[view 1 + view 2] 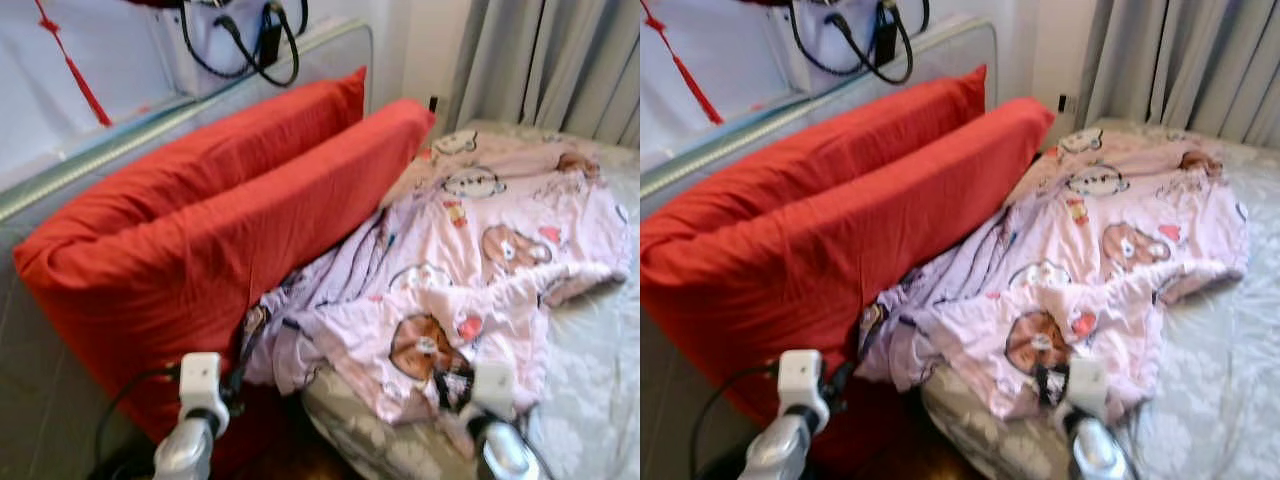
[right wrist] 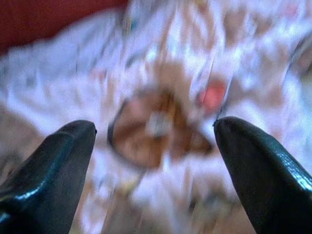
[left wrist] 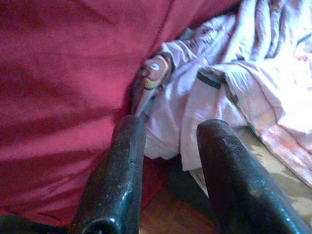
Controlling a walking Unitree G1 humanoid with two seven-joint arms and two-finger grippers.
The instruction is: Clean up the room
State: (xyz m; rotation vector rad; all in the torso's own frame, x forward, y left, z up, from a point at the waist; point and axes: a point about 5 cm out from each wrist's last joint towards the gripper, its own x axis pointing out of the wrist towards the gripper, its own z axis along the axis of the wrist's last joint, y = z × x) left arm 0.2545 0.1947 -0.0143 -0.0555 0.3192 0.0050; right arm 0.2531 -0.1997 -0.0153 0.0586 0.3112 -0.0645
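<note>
Nearest me, both grippers hover with fingers spread and holding nothing: the left gripper (image 3: 168,141) by the red pillows (image 1: 200,230), the right gripper (image 2: 153,131) over the near edge of the blanket (image 1: 470,270). It's pale pink with cartoon bears, lying crumpled across the grey bed (image 1: 590,400), right of the pillows.

Bed (image 1: 600,370) with grey floral sheet; grey padded headboard (image 1: 330,45) at its head, grey curtains (image 1: 540,60) behind its far side, white wall (image 1: 425,45) between, wood floor (image 3: 165,214) below.
</note>
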